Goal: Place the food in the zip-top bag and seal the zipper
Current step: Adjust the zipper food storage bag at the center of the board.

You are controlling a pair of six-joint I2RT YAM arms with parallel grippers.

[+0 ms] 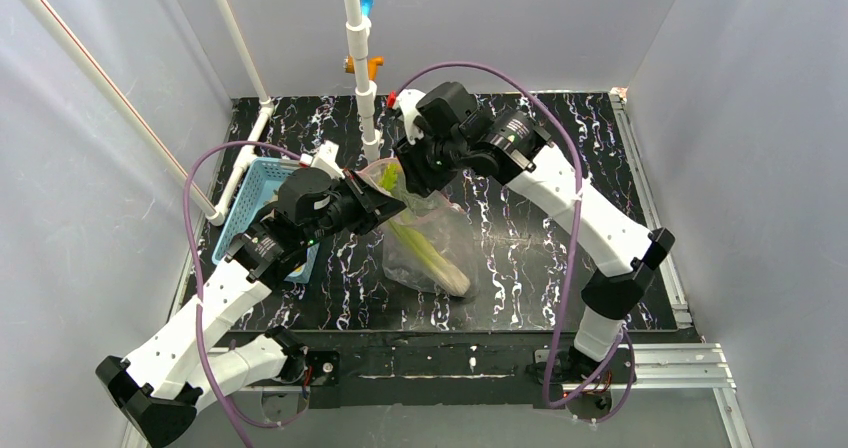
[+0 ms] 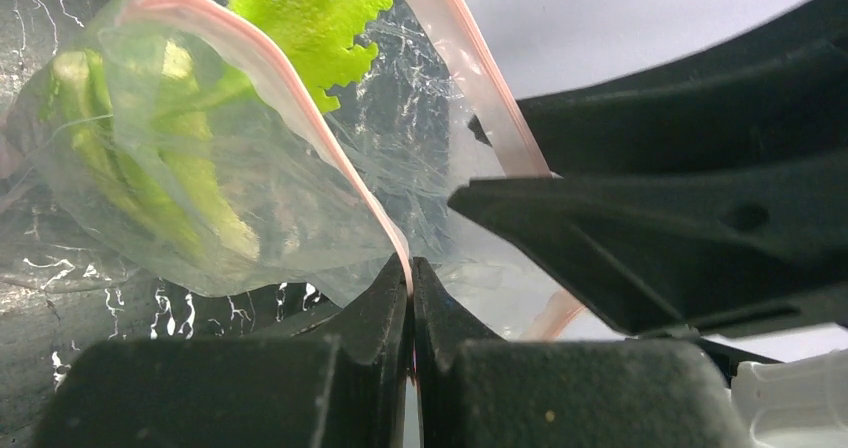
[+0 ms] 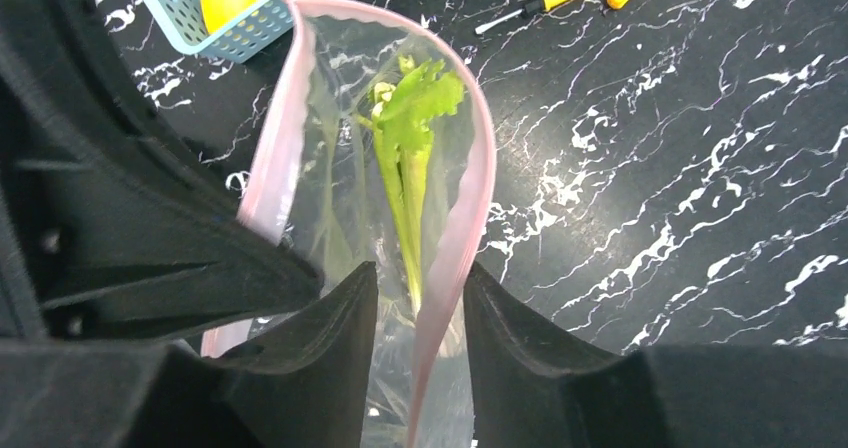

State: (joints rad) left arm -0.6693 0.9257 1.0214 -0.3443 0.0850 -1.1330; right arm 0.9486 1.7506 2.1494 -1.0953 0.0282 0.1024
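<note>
Clear bag (image 1: 447,220) is gaping, celery (image 1: 430,255) inside.
Left gripper (image 2: 411,273) is pinching the zipper (image 2: 300,108); right gripper (image 3: 420,280) is straddling it, unclosed.

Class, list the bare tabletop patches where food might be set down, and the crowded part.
Free: tabletop between zip-top bag and right arm; far right corner behind that arm; near strip before the bag. Crowded: basket to bag's mouth, where left claw and right claw meet.
</note>
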